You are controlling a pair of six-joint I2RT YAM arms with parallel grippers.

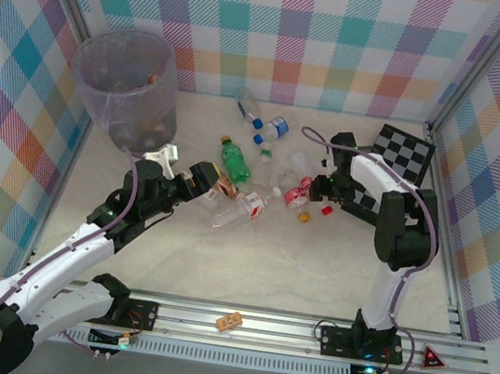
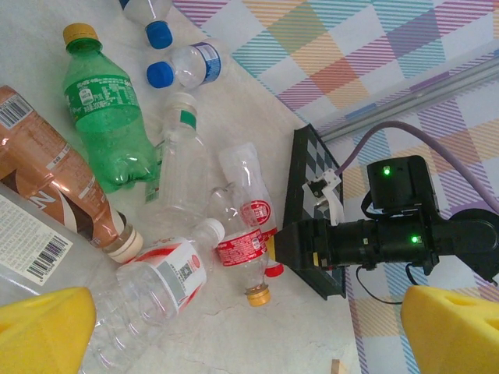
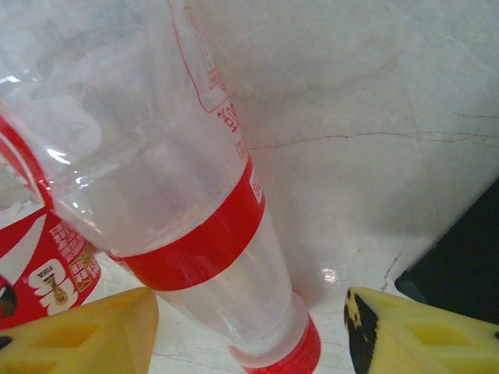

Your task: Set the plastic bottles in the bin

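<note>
The bin (image 1: 137, 123) stands at the far left corner of the counter (image 1: 313, 272), well apart from the pile of bottles. The left fingers (image 2: 43, 331) are spread as wide as they go and hold nothing. They sit at the pile's left edge, just beside an amber bottle (image 2: 47, 175) and a green bottle (image 2: 109, 117).

The plastic bottles (image 1: 255, 183) lie loose on their sides mid-counter. At the right of the pile is the red-banded bottle (image 3: 179, 195), clear and flat on the counter, its red cap end pointing at the right fingers (image 3: 78, 335) and its body running away from them.

Those fingers stand part-open on either side of its neck, across the long axis, with a gap showing on each side. They have hold of nothing yet.

The right arm is plainly the nearer. A red-labelled bottle (image 3: 39, 257) crowds it on one side, and the checkerboard (image 1: 405, 154) sits close behind the wrist. The way to the bin likely crosses the pile and the left arm.
</note>
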